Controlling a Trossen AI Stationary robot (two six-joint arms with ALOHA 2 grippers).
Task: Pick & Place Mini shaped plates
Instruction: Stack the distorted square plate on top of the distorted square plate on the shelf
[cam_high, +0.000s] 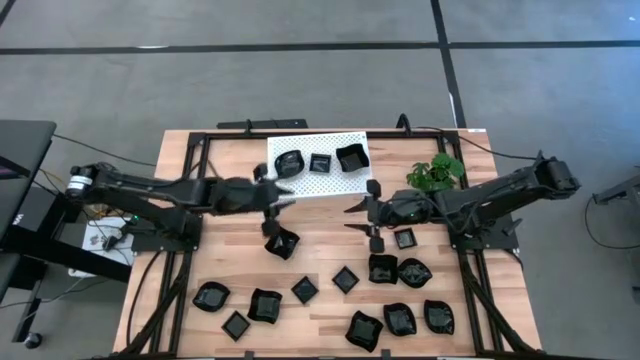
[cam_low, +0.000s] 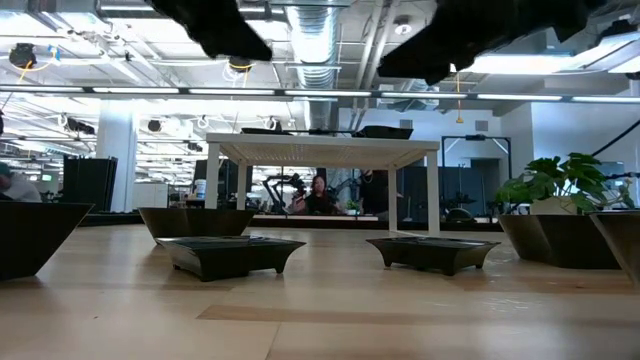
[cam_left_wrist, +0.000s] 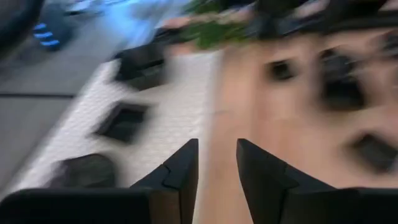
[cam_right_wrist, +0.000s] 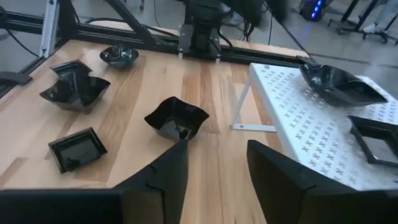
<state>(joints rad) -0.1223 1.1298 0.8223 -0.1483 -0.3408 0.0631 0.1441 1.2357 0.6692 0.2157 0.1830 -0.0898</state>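
Left gripper (cam_high: 277, 196), fingers apart, empty, at white rack's (cam_high: 318, 180) 8 o'clock corner; right gripper (cam_high: 365, 213), fingers apart, empty, at rack's 4 o'clock; three black plates (cam_high: 320, 162) on rack.

No text, label, brand, number or sign can be read anywhere in these pictures.
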